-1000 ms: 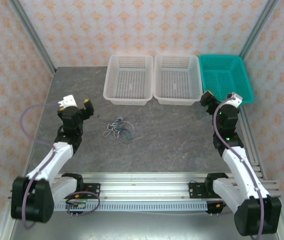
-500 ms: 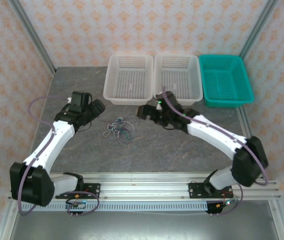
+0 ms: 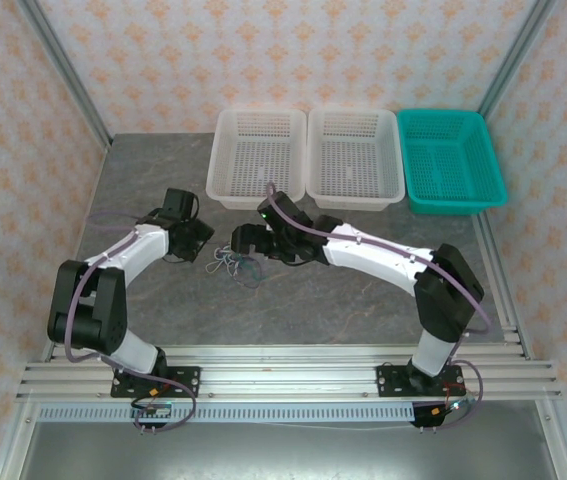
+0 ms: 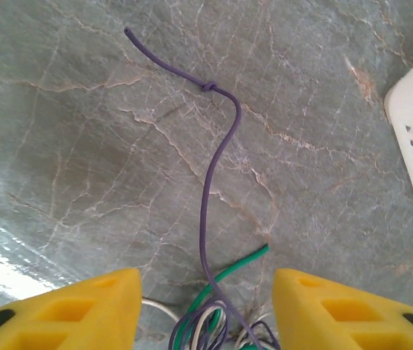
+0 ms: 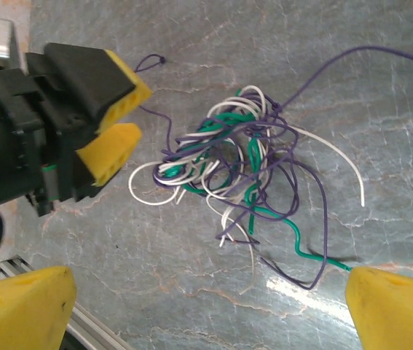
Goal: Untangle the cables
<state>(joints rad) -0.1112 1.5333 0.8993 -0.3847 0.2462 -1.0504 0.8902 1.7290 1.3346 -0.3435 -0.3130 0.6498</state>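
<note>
Your left fingers (image 4: pixel 82 306) stand partly apart, straddling one purple strand (image 4: pixel 206 211) without gripping it, at about 9 o'clock of the tangled cables (image 5: pixel 239 171). Your right fingers (image 5: pixel 24 302) gape wide and empty over the tangle, which lies on the grey counter (image 3: pixel 363 290), at 6 o'clock from the left white basket (image 3: pixel 215 178).
</note>
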